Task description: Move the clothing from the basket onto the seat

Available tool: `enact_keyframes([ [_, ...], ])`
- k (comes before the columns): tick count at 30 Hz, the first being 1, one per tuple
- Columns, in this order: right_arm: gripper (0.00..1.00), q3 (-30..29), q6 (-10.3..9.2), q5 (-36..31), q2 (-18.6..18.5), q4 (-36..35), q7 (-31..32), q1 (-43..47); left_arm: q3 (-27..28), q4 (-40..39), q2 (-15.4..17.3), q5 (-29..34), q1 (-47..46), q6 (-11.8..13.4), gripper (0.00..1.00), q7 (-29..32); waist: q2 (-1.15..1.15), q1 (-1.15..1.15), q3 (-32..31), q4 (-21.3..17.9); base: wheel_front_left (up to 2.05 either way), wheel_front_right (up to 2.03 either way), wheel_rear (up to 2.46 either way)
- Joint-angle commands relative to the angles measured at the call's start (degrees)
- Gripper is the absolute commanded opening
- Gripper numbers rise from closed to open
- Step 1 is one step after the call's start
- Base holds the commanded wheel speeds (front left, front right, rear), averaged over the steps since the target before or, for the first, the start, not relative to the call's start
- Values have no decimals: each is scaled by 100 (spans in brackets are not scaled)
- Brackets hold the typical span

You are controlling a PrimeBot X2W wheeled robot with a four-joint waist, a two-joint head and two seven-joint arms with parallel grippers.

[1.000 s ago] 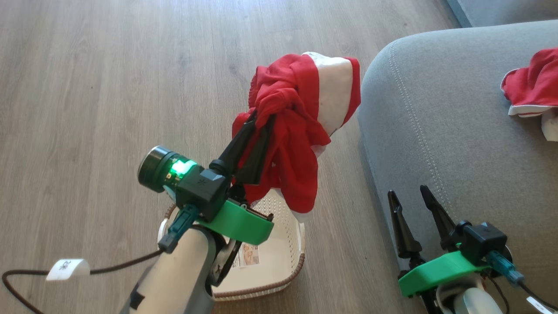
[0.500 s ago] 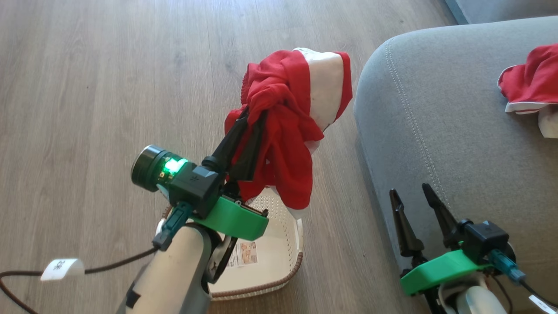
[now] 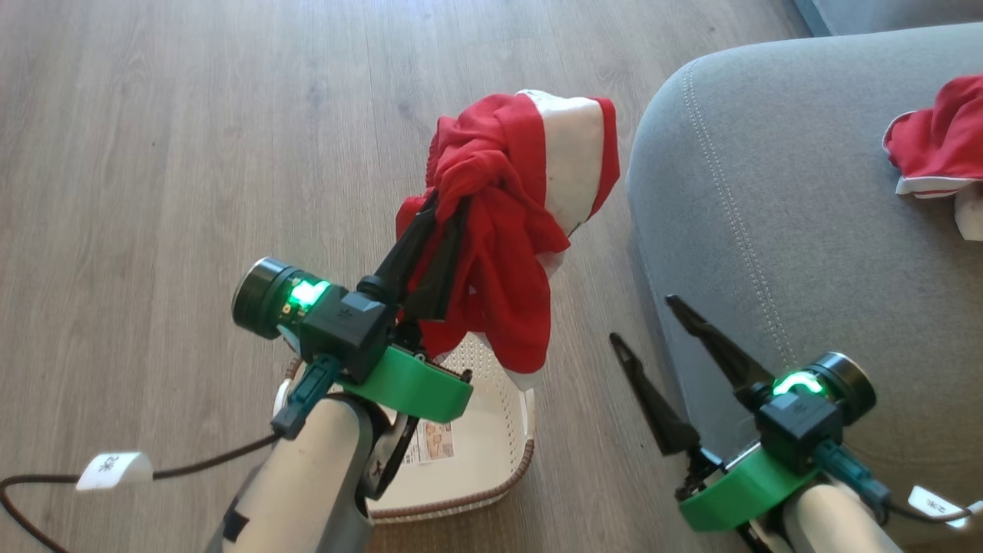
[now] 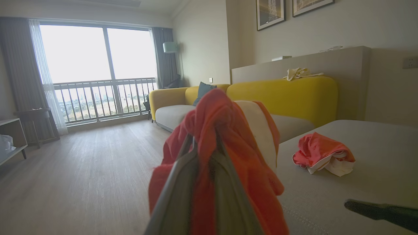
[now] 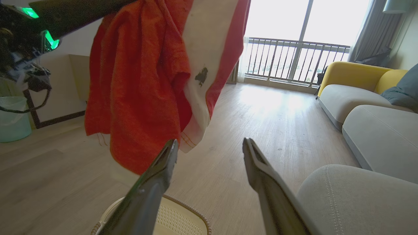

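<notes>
My left gripper is shut on a red garment with a white panel, one piece of the clothing, held up above the far end of the basket. The cream basket stands on the floor left of the grey seat. A second red and white garment lies on the seat. My right gripper is open and empty at the seat's near corner, fingers angled toward the hanging cloth. The left wrist view has the held garment draped over the fingers. In the right wrist view it hangs ahead of the open gripper.
A dark cable with a white tag runs across the wood floor at the lower left. A yellow sofa stands behind the seat. A teal bin sits by the wall. Open floor stretches beyond the basket.
My right gripper has rolled over and swung left, its fingers now slanting toward the gap between seat and basket. The left gripper and its garment have barely moved.
</notes>
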Motion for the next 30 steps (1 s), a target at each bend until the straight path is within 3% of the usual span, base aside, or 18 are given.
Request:
enact_keyframes([
  [1,100,271,-2,34,-174,-298,-37,-241,224,-174,2,37,-218,-12,0,-29,0,0,10,2,0,0,0],
  [10,100,1003,-2,192,-473,-625,-37,-468,142,-117,2,59,-218,-55,0,-29,0,0,33,33,0,0,0],
  [30,100,975,-2,-112,-14,-108,-37,-768,-837,-80,2,-138,-357,-47,0,-29,0,0,29,244,0,0,0],
])
